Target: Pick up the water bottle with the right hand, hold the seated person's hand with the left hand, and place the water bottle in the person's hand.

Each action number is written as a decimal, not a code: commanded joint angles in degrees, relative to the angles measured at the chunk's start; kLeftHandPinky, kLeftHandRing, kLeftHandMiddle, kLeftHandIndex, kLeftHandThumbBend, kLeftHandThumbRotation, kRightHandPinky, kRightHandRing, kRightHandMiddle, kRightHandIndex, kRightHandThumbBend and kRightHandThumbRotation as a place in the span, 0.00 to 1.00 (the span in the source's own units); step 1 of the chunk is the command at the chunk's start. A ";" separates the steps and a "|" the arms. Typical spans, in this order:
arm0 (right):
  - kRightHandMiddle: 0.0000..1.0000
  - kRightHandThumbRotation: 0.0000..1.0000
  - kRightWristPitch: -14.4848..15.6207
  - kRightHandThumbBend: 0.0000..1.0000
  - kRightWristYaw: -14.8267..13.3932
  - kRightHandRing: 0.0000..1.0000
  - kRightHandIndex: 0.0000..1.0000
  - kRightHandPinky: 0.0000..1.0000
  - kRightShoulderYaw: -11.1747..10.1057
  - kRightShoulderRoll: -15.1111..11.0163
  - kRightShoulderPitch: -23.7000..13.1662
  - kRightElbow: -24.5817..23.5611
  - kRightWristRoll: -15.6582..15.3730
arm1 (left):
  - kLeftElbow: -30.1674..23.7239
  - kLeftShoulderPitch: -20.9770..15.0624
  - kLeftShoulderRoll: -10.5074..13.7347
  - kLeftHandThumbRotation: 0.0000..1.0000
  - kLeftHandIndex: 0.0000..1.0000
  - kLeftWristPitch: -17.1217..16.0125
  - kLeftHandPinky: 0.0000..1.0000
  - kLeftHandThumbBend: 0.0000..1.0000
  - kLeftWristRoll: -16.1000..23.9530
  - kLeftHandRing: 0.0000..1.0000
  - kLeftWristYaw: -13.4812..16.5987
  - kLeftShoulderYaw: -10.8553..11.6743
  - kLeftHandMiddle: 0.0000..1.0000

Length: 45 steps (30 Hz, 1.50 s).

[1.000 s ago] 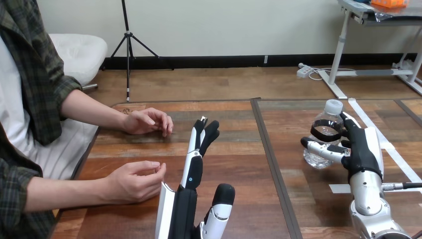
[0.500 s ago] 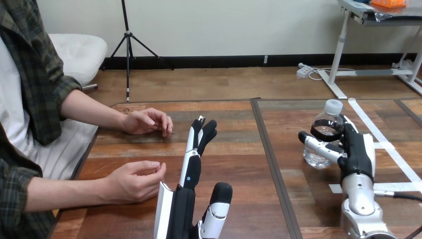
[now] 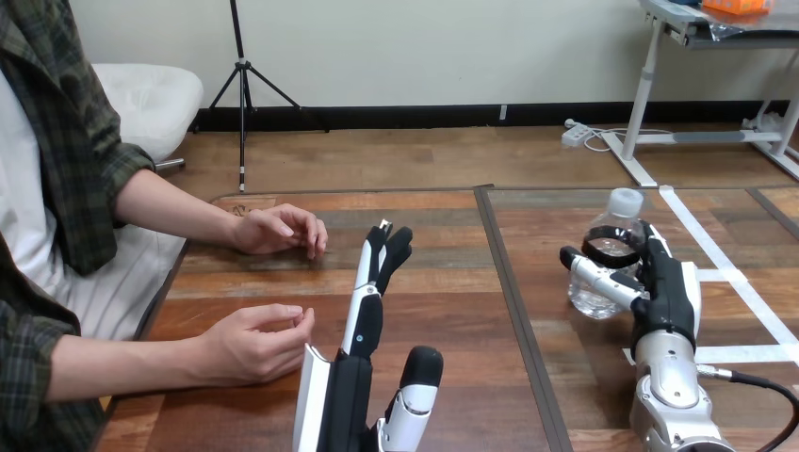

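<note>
The right hand (image 3: pixel 664 287) is still open around the water bottle (image 3: pixel 595 299). Its fingers are nearly straight beside the upper part, under the cap, and the thumb lies across the front. The water bottle is upright at the right side of the table (image 3: pixel 452 282), with its bottom on the wood.

The left hand (image 3: pixel 363 325) stands on its edge near the middle of the table, fingers straight and together, thumb apart, and it holds nothing. The person's nearer hand (image 3: pixel 252 344) is just beside it, not touching, with fingers half curled. The person's farther hand (image 3: pixel 280 230) rests further back.

I think a high grip is the main risk: the thin plastic can bend, and the heavy lower part can swing or slip during the carry. The path to the person also passes the left hand, so the water bottle could knock it. A half-curled palm may not receive the bottle well.
</note>
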 commanded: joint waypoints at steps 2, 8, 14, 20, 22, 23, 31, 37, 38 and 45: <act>0.95 0.11 -0.75 0.67 -0.24 0.92 0.95 0.87 -0.82 0.81 -6.77 -0.65 0.66 | -1.20 1.16 -1.80 1.00 0.99 -0.13 0.93 0.48 0.90 0.92 0.75 0.41 0.94; 0.94 0.11 0.23 0.67 -0.54 0.91 0.94 0.86 -1.16 1.25 -7.38 -0.54 0.82 | -1.21 1.23 -1.94 1.00 0.99 -0.06 0.93 0.48 0.53 0.92 0.70 0.33 0.94; 0.94 0.10 0.69 0.68 -0.47 0.91 0.94 0.85 -2.20 1.83 -7.92 -0.40 1.89 | -1.53 1.52 -2.04 1.00 0.99 0.24 0.93 0.48 0.40 0.91 0.57 0.25 0.93; 0.92 0.09 0.85 0.69 -0.99 0.88 0.92 0.82 -2.81 2.17 -8.34 -0.02 2.23 | -1.75 1.71 -2.00 1.00 0.99 0.55 0.92 0.49 1.09 0.91 0.90 0.30 0.93; 0.91 0.08 1.05 0.69 -1.15 0.87 0.91 0.81 -3.06 2.26 -8.49 0.12 2.34 | -1.66 1.71 -2.05 1.00 0.99 0.52 0.92 0.49 1.08 0.91 0.98 0.26 0.93; 0.91 0.08 1.14 0.69 -1.17 0.87 0.91 0.80 -3.20 2.30 -8.55 0.17 2.41 | -1.63 1.71 -2.08 1.00 0.99 0.51 0.92 0.49 1.03 0.91 1.01 0.24 0.93; 0.88 0.05 1.60 0.70 -1.48 0.85 0.88 0.79 -4.05 2.58 -8.99 0.50 2.77 | -1.53 1.64 -2.11 1.00 0.99 0.35 0.92 0.49 0.80 0.91 1.06 0.20 0.93; 0.86 0.04 2.33 0.72 -2.25 0.82 0.85 0.77 -3.95 2.48 -9.26 0.77 2.61 | -1.70 1.56 -1.95 1.00 0.99 0.44 0.92 0.49 0.96 0.91 1.15 0.29 0.93; 0.85 0.04 2.32 0.72 -2.28 0.82 0.84 0.76 -3.96 2.47 -9.25 0.79 2.60 | -1.69 1.52 -1.96 1.00 0.99 0.43 0.92 0.49 0.90 0.91 1.15 0.31 0.93; 0.81 0.01 2.58 0.70 -2.78 0.79 0.80 0.75 -4.08 2.50 -9.38 0.90 2.64 | -1.85 1.57 -1.89 1.00 0.99 0.66 0.92 0.49 0.85 0.91 1.06 0.28 0.93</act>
